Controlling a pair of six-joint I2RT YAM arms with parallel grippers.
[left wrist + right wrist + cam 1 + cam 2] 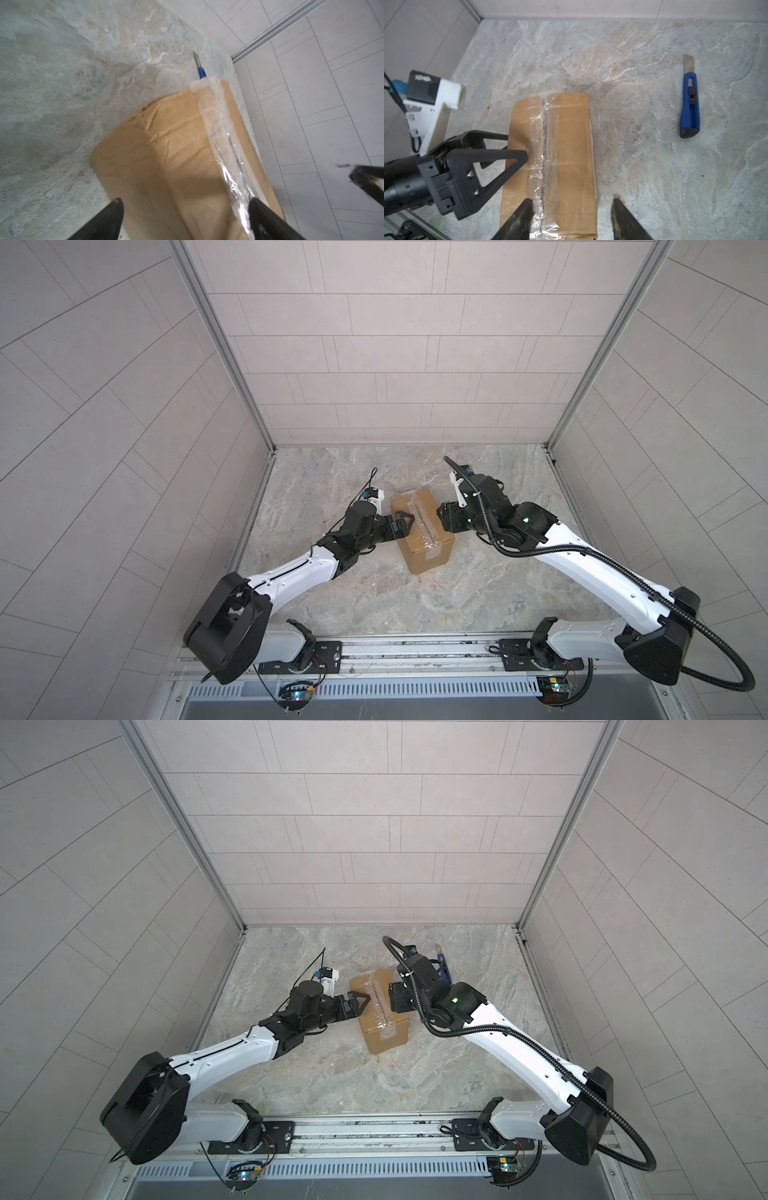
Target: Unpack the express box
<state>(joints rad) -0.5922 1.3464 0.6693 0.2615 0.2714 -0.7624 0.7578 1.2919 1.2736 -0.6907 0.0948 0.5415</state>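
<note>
The express box [422, 531] [380, 1011] is a brown carton lying on the marble table in both top views. Clear tape [538, 145] runs along its top seam, with a dark slit down the middle. My left gripper [186, 200] [405, 524] is open wide at the box's left side. It has one finger by the side wall and one finger at the tape. My right gripper [572, 199] [392, 996] is open above the box's right half, with one finger over the seam and the other past the box's edge. Neither gripper holds anything.
A blue utility knife [690, 108] [444, 965] with its blade out lies on the table behind and to the right of the box. Tiled walls [395, 364] enclose three sides. The arms' base rail [415, 651] runs along the front edge.
</note>
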